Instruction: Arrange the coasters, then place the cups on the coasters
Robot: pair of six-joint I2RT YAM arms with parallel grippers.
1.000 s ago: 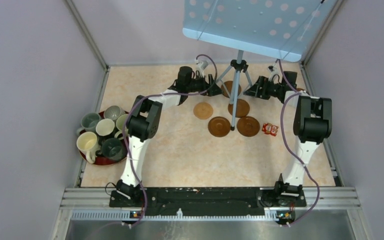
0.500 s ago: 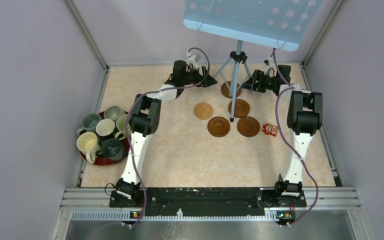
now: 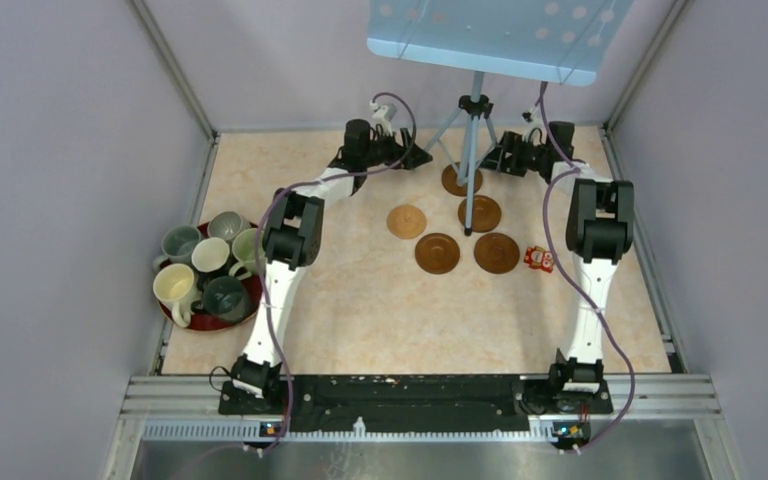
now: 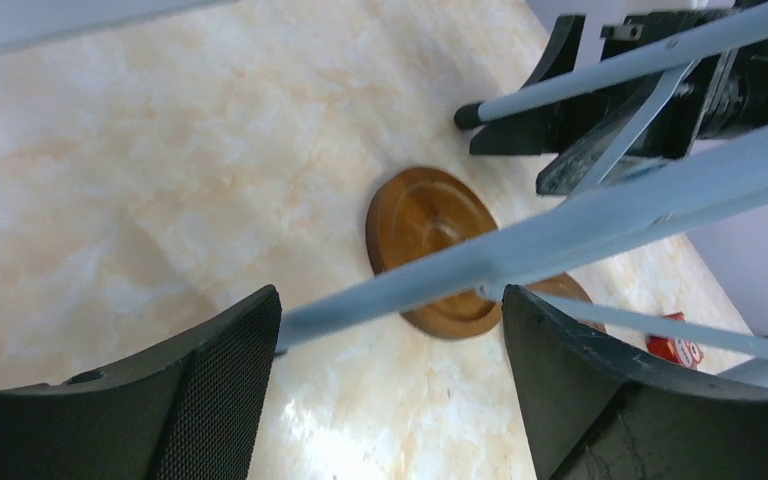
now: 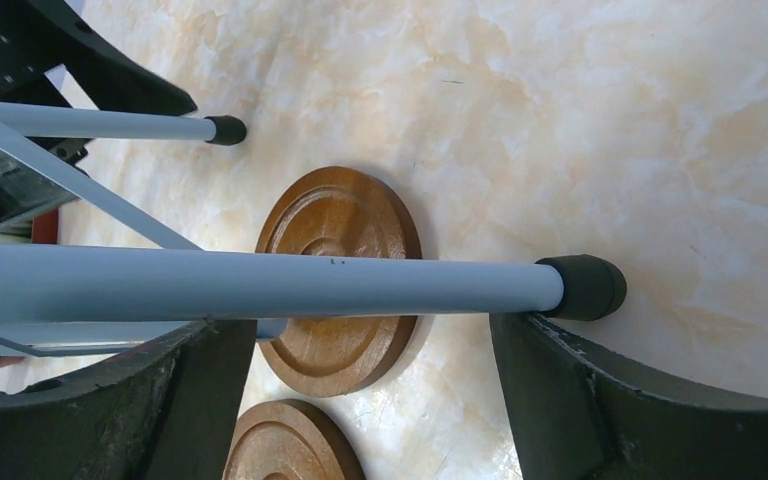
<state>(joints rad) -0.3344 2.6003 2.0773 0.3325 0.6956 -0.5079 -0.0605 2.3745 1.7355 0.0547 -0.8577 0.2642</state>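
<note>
Several brown coasters lie at the back centre of the table, one lighter tan [image 3: 406, 221], two darker in front [image 3: 438, 253] [image 3: 497, 253]. Several cups [image 3: 210, 256] crowd a dark red tray [image 3: 176, 313] at the left edge. My left gripper [image 3: 415, 157] [image 4: 390, 300] stands open just left of a tripod, with a coaster [image 4: 415, 215] beyond its fingers. My right gripper [image 3: 495, 160] [image 5: 370, 330] is open on the tripod's right, over a coaster [image 5: 335, 215], with another coaster [image 5: 285, 445] nearer. A tripod leg runs across each gripper's fingertips; neither gripper holds anything.
A grey tripod [image 3: 472, 130] carrying a blue perforated plate [image 3: 490, 35] stands among the back coasters, its front leg reaching down to about [image 3: 469, 230]. A small red object [image 3: 540, 259] lies right of the coasters. Grey walls enclose the table on three sides.
Both arms have stretched farther toward the back, moving along with the tripod between them. The tripod and its blue plate have shifted toward the back. The left jaws widened slightly.
</note>
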